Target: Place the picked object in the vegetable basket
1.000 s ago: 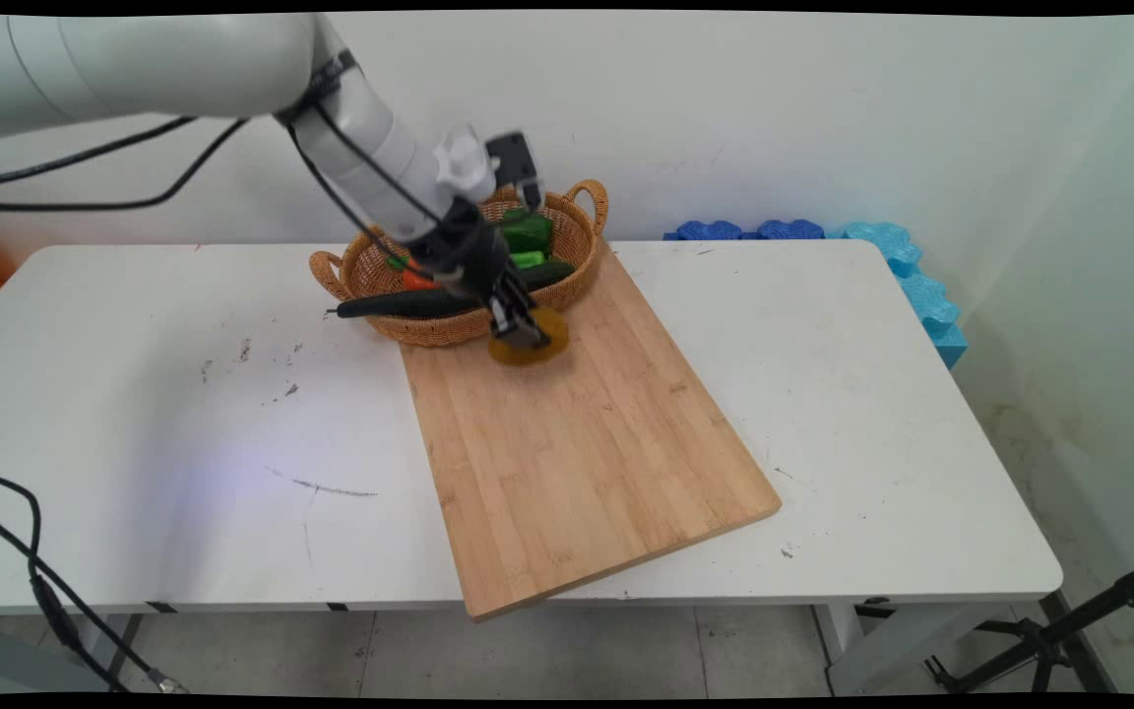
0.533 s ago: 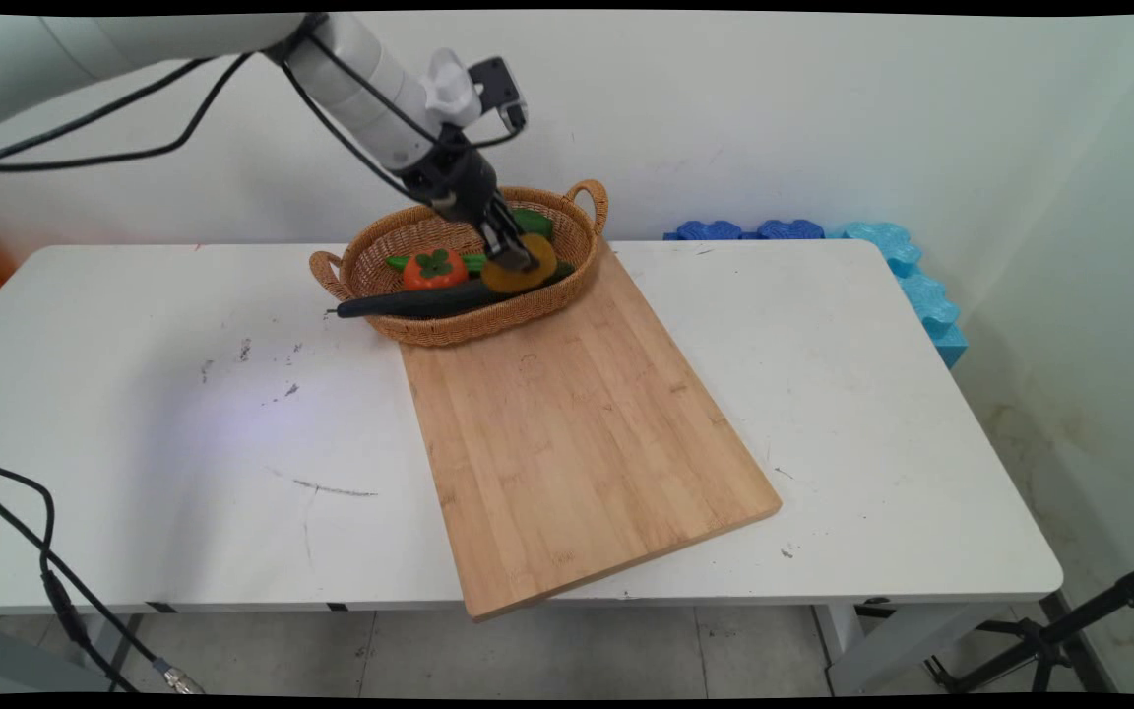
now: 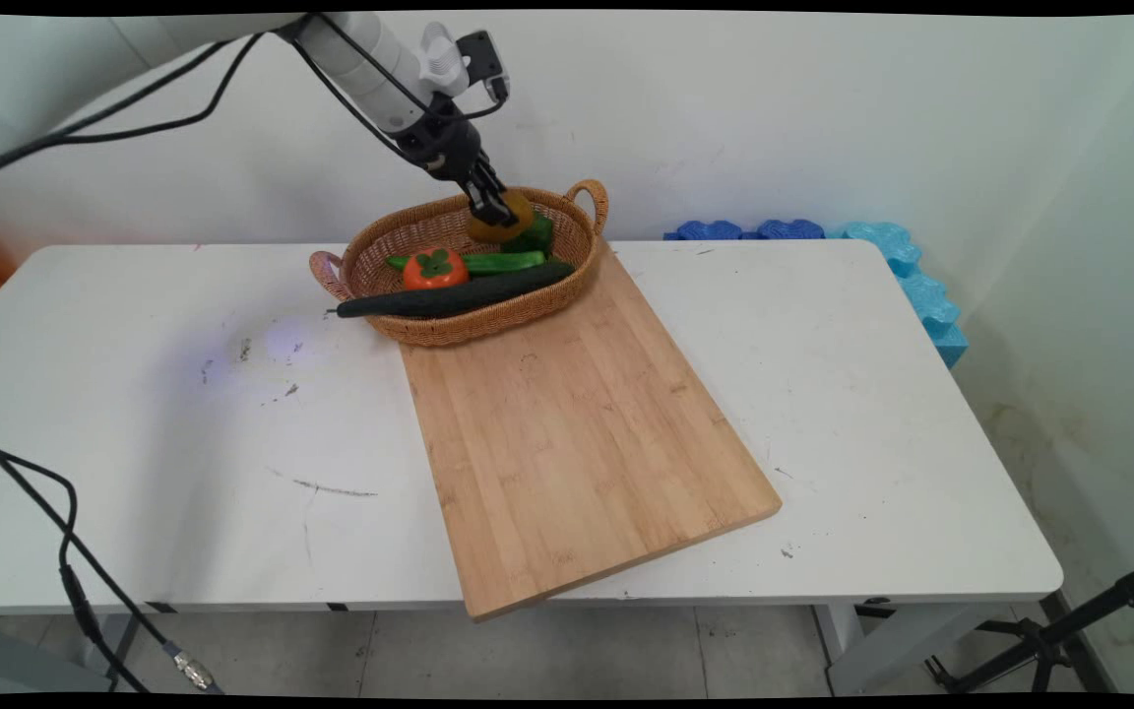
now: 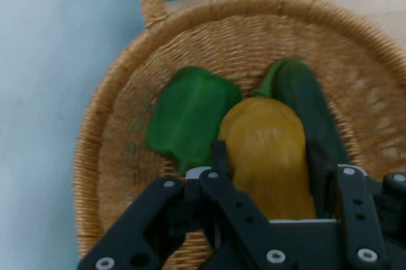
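I'm seeing even, bright light on the table (image 3: 872, 394), soft shadows only; my hand view's slightly soft, basket (image 4: 127, 124) weave blurring.

My gripper (image 3: 493, 209) clamps a yellow pepper (image 4: 269, 149) above the wicker basket (image 3: 385, 246), green pepper (image 4: 190, 115) at its ten o'clock.

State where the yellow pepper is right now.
The yellow pepper hangs in the gripper above the wicker basket's far side, beside the green pepper.
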Robot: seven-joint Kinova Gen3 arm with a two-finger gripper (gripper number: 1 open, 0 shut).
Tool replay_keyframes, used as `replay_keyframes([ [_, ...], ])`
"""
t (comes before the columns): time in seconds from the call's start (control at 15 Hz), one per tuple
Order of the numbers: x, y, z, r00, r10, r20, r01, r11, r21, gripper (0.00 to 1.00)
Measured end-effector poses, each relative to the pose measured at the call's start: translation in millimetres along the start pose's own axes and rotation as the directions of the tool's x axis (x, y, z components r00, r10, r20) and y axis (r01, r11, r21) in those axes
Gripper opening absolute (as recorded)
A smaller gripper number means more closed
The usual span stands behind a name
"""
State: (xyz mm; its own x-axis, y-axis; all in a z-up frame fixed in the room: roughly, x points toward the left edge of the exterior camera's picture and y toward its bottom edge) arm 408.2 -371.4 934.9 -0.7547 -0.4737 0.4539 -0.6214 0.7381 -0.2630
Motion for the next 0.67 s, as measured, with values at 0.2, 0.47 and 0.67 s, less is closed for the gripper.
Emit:
replay_keyframes([
  [0.2,-6,-20,19,1.000,0.026,0.016,-0.026,1.000,0.006,0.00],
  [0.47,-15,-34,36,0.999,0.040,0.035,-0.040,0.999,0.001,0.00],
  [0.67,-26,-43,48,0.997,0.046,0.054,-0.046,0.999,-0.004,0.00],
])
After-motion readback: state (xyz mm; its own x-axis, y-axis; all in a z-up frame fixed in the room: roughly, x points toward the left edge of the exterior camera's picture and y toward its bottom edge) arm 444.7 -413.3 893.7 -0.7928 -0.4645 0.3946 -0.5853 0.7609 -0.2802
